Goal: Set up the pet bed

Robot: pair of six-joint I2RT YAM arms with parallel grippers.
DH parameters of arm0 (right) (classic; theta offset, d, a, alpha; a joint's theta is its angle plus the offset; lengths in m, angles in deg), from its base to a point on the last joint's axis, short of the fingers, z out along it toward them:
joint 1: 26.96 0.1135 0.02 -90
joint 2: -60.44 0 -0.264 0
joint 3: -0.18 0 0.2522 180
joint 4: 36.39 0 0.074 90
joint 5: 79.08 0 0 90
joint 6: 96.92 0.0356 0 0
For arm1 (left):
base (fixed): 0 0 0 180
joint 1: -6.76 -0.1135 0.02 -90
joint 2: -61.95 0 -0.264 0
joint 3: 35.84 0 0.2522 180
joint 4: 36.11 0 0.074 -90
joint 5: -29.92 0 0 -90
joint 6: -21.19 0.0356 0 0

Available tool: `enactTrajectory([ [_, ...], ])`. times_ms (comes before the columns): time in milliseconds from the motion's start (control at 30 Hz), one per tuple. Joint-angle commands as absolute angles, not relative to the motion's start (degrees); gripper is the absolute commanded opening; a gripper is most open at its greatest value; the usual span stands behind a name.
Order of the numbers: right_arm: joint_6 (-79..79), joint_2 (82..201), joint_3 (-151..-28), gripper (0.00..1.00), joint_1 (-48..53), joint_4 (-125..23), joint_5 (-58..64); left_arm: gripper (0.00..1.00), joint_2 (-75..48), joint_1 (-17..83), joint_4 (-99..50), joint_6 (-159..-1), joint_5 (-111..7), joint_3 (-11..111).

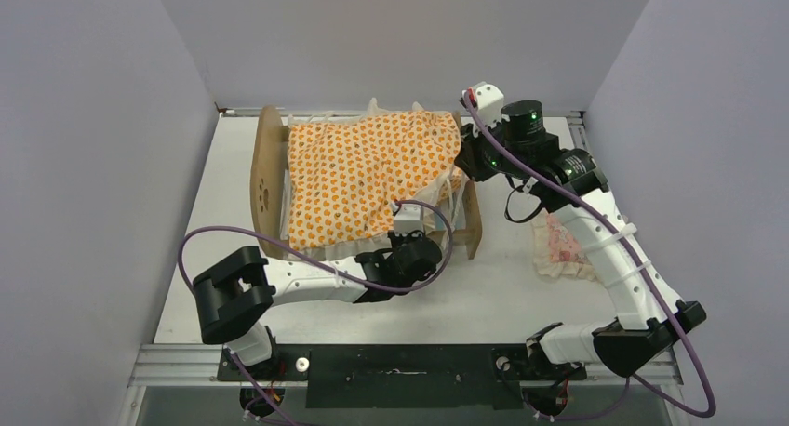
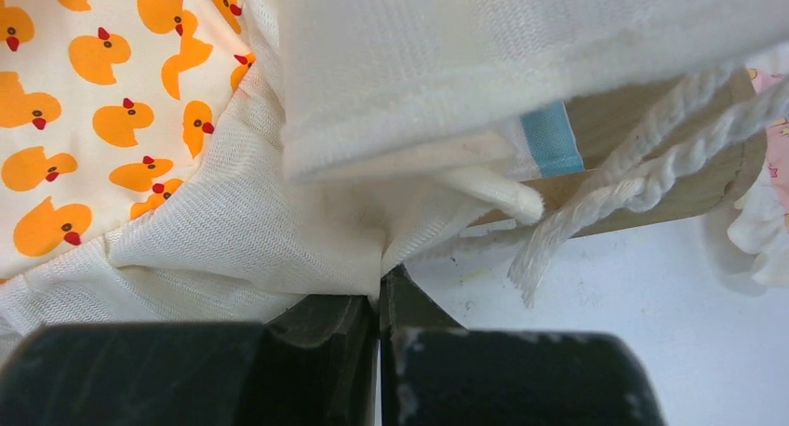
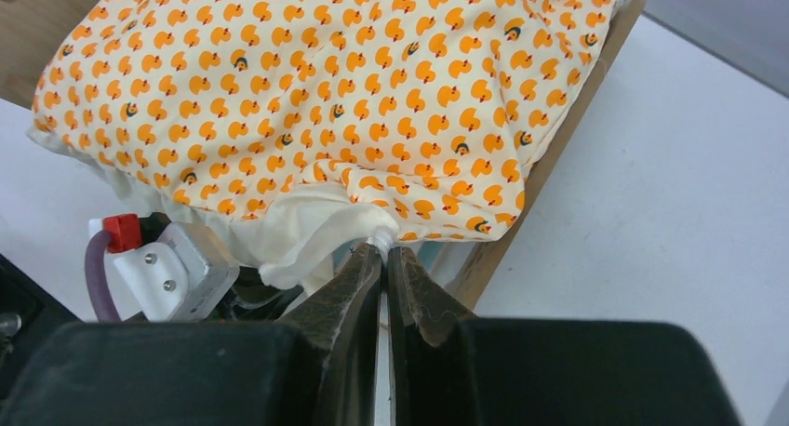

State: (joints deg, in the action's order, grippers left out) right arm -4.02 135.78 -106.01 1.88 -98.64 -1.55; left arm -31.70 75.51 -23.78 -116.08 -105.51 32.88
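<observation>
The pet bed (image 1: 265,152) stands mid-table, its arched plywood headboard to the left and its footboard (image 1: 472,223) to the right. An orange duck-print mattress (image 1: 363,175) is draped over it, rumpled. My left gripper (image 1: 407,243) is at the mattress's near right corner, shut on its white underside cloth (image 2: 279,249), with the jaw tips (image 2: 380,282) pinched together. My right gripper (image 1: 462,153) is at the right side, shut on the mattress edge (image 3: 385,249). The bed's wooden rail (image 2: 651,119) and a blue stripe (image 2: 551,138) show beneath the cloth.
A small pink frilled pillow (image 1: 564,249) lies on the table right of the bed, under the right arm. White rope ties (image 2: 642,170) hang off the bed rail. Grey walls enclose the table on the left, back and right.
</observation>
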Motion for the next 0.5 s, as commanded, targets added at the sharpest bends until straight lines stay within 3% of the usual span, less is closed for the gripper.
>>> enactTrajectory([
  [0,-12.0,137.2,-109.6,0.07,1.8,-97.5,0.5,0.03,-29.2,74.4,-25.8,-113.5,-106.5,35.8],
  [167,-11.4,138.4,-107.8,0.06,1.8,-99.2,-2.7,0.37,-26.1,74.4,-28.9,-110.7,-102.6,34.4],
  [233,-10.0,137.7,-105.2,0.05,1.8,-99.6,-5.3,0.46,-23.5,74.3,-31.3,-109.2,-101.4,33.5],
  [333,-7.2,135.8,-100.9,0.05,1.7,-98.6,-7.3,0.53,-21.1,73.2,-35.5,-108.0,-98.8,32.2],
  [467,-4.2,132.6,-97.1,0.05,1.7,-95.8,-10.4,0.55,-22.0,70.6,-39.0,-108.6,-94.1,33.2],
])
